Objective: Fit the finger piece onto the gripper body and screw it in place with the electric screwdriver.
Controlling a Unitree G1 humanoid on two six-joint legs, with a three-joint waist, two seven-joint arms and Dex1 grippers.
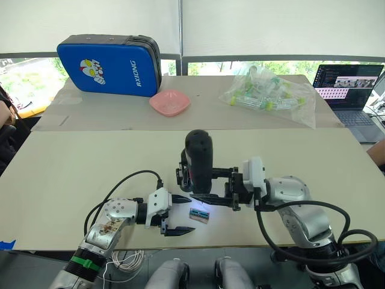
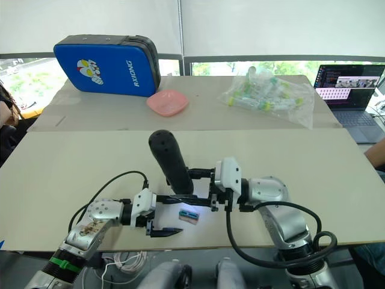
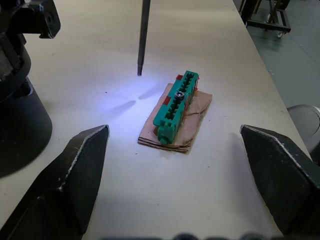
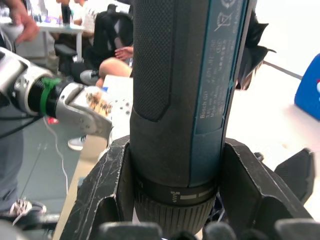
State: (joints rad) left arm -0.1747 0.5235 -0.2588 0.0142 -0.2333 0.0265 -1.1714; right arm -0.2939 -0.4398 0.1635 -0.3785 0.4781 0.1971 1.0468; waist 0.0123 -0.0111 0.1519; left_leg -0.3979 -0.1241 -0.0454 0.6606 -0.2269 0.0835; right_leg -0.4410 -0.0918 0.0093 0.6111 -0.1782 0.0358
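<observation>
My right gripper (image 1: 212, 194) is shut on the electric screwdriver (image 1: 198, 158), which it holds upright over the near table with the rounded end up. The screwdriver's thin bit (image 3: 143, 35) hangs tip down just above the table, and its light falls on the surface. The gripper body (image 3: 20, 115), a chunky black block, stands beside the bit, mostly behind the screwdriver from the head views. The finger piece is hidden. My left gripper (image 1: 178, 214) is open and low at the front edge. It points at a green screw holder (image 3: 175, 107) lying on a scrap of brown card.
On the far table are a blue case (image 1: 111, 65), a pink bowl (image 1: 170, 102), a clear bag of small parts (image 1: 267, 93) and a laptop (image 1: 349, 90). A person sits at the left edge (image 1: 6, 114), and a person's arm (image 1: 376, 150) shows at the right edge.
</observation>
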